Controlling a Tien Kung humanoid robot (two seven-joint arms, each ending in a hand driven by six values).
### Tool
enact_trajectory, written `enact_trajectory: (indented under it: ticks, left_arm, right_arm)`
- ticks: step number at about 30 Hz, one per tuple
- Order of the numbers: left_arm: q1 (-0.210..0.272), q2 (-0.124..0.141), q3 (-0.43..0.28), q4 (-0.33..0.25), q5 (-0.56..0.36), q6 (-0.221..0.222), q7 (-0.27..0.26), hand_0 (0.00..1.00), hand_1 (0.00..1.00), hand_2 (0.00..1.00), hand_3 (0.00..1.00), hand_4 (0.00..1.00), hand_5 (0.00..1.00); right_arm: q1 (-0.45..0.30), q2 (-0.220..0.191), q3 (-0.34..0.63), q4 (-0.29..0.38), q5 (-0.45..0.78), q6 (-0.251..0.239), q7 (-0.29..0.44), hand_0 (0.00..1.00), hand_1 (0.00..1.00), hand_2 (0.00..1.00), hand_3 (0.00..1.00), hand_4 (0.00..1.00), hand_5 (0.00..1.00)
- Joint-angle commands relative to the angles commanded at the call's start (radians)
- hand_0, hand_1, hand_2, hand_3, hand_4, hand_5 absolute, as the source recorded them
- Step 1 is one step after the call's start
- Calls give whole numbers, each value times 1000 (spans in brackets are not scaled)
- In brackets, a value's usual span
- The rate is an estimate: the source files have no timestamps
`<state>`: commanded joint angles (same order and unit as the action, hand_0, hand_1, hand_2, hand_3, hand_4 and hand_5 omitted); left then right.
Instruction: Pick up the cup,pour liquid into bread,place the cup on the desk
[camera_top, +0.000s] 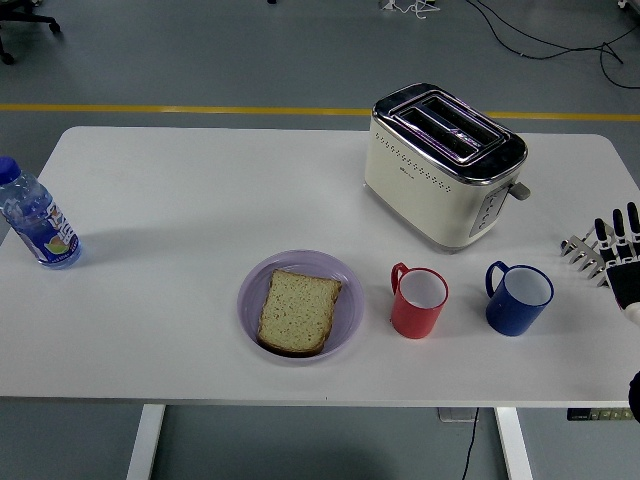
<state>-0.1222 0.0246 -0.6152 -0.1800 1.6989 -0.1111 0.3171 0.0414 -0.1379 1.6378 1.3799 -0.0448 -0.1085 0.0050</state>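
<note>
A slice of bread (297, 310) lies on a lilac plate (345, 290) near the table's front middle. To its right stand a red cup (418, 302) and then a blue cup (518, 298), both upright with handles pointing left. My right hand (610, 250) hovers at the picture's right edge, a short way right of the blue cup, fingers spread and holding nothing. The left arm does not show.
A cream toaster (443, 166) stands behind the two cups. A plastic water bottle (36, 223) with a blue cap sits at the table's far left edge. The white table (180, 220) ends close below the plate and cups.
</note>
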Motion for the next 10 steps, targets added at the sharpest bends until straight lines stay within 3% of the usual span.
enact_trajectory:
  ticks: [10]
  left_arm:
    - [2,1,7,0,12,-5,2,375,363,470,615,339,998]
  right_arm:
    - [1,0,-3,2,36,-7,26,658,598,661,616,630,354]
